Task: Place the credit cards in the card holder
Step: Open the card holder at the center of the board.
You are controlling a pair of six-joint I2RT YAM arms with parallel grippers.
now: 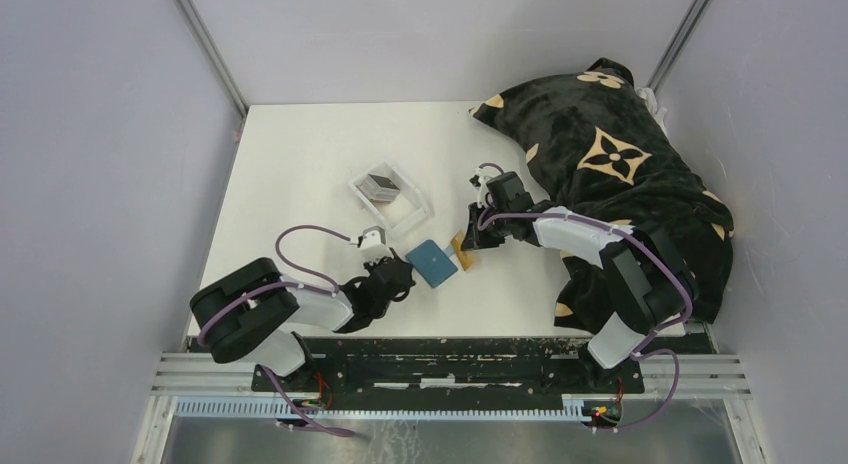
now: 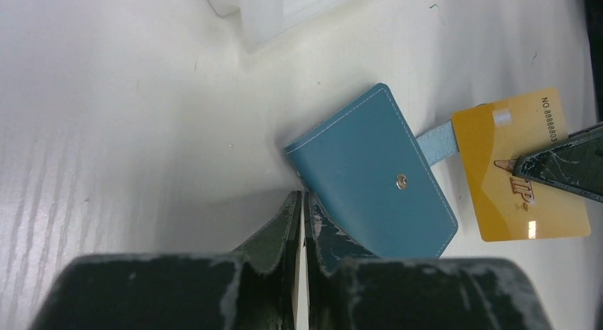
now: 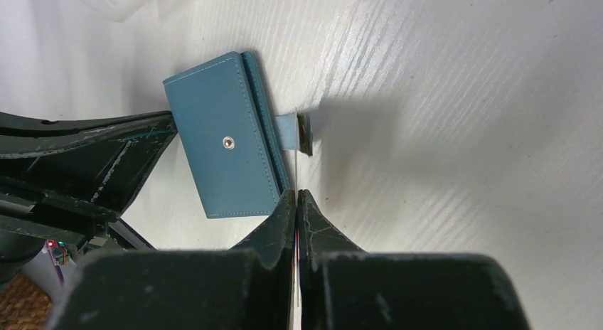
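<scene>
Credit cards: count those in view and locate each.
2: a gold card in the right gripper; a dark card in the tray, maybe hiding more beneath.

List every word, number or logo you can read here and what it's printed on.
"NO 8888803": along an edge of the gold card; its end may be hidden by the right gripper's finger.
"IP": large letters on the same card, the letter before them partly covered by that finger.
Nothing else is readable; the card holder bears no text.

White table (image 1: 300, 164), wood-grain surface; pale grey walls (image 1: 100, 134) on three sides; black flower-patterned blanket (image 1: 620, 154) heaped right.
</scene>
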